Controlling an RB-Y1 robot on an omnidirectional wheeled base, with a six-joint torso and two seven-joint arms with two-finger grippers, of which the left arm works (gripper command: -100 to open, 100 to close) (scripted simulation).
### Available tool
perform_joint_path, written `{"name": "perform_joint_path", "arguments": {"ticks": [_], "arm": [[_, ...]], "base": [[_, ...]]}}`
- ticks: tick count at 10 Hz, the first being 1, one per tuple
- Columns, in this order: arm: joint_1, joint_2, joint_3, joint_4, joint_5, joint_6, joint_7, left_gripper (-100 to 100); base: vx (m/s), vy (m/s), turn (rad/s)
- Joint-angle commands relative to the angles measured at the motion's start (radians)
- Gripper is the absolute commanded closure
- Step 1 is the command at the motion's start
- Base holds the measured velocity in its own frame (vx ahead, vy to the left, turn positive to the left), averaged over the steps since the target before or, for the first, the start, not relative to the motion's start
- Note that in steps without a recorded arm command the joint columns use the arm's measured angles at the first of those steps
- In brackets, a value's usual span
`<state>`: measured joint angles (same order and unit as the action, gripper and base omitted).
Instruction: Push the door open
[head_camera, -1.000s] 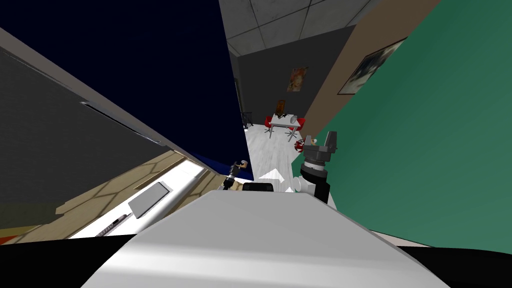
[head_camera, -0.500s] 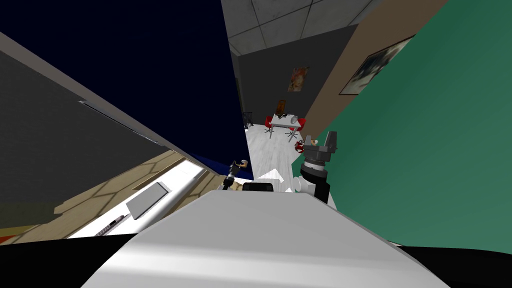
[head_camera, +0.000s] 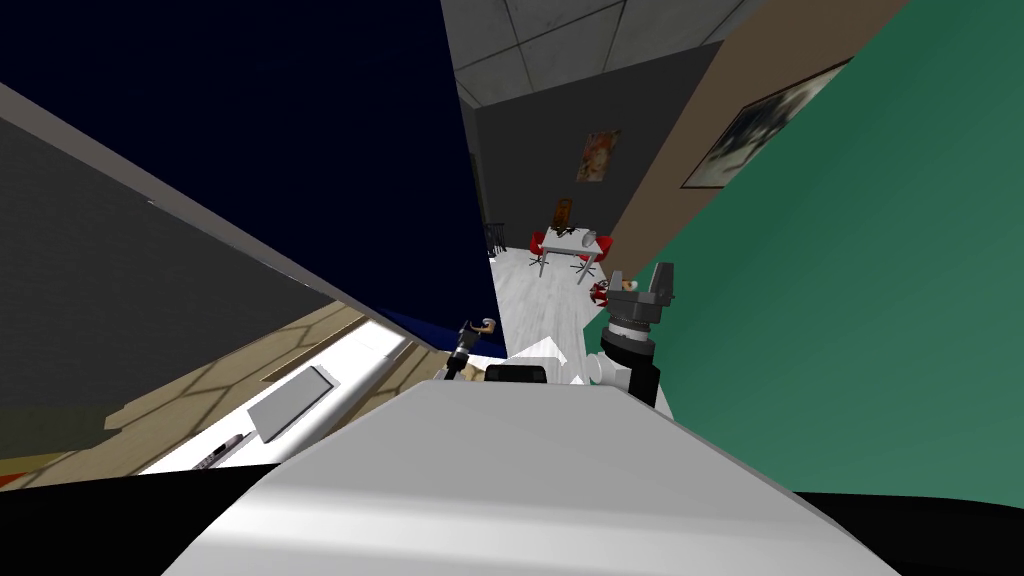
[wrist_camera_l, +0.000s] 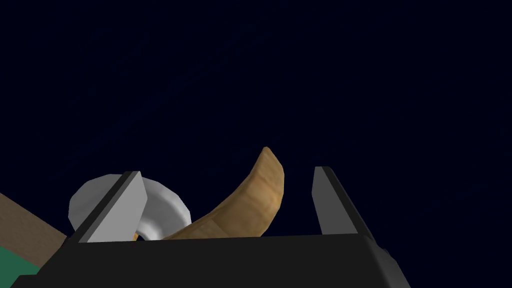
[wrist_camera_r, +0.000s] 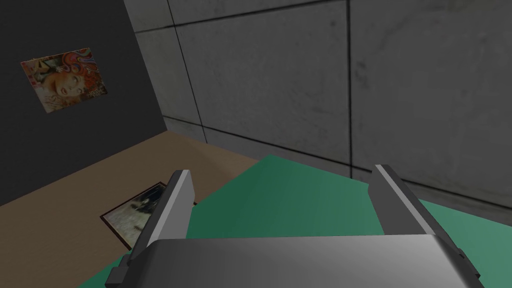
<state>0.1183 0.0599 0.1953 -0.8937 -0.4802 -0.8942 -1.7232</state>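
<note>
The dark navy door (head_camera: 300, 120) stands on my left, its free edge upright beside the gap to the room beyond. The left tool (wrist_camera_l: 226, 171) is at its tan lever handle (wrist_camera_l: 250, 205), fingers wide apart and gripping nothing; the lever runs from a white rose (wrist_camera_l: 165, 212) between them, its tip curving away from the tool. The right tool (wrist_camera_r: 282, 171), raised by the green wall (head_camera: 850, 300), is open and empty

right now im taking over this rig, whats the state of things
Left gripper: fingers open, either side of the tan lever handle on the dark blue door, not clamped.
Right gripper: fingers open, holding nothing, raised beside the green wall.
Done: the door looks ajar; white floor shows past its edge.
Left: push it wider.
</note>
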Motion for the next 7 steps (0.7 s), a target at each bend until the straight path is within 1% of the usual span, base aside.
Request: {"name": "perform_joint_path", "arguments": {"ticks": [1, 2, 3, 6, 7], "arm": [[-0.017, 0.008, 0.006, -0.004, 0.026, -0.003, 0.050, 100], [-0.017, 0.008, 0.006, -0.004, 0.026, -0.003, 0.053, 100], [-0.026, 0.010, 0.006, 0.006, 0.044, -0.001, 0.093, 100], [-0.026, 0.010, 0.006, 0.006, 0.044, -0.001, 0.095, 100], [-0.035, 0.011, 0.005, 0.015, 0.062, 0.001, 0.136, 100]], "base": [[0.027, -0.015, 0.011], [0.025, -0.014, 0.001], [0.034, -0.017, 0.009], [0.019, -0.006, 0.000], [0.013, -0.003, 0.003]]}}
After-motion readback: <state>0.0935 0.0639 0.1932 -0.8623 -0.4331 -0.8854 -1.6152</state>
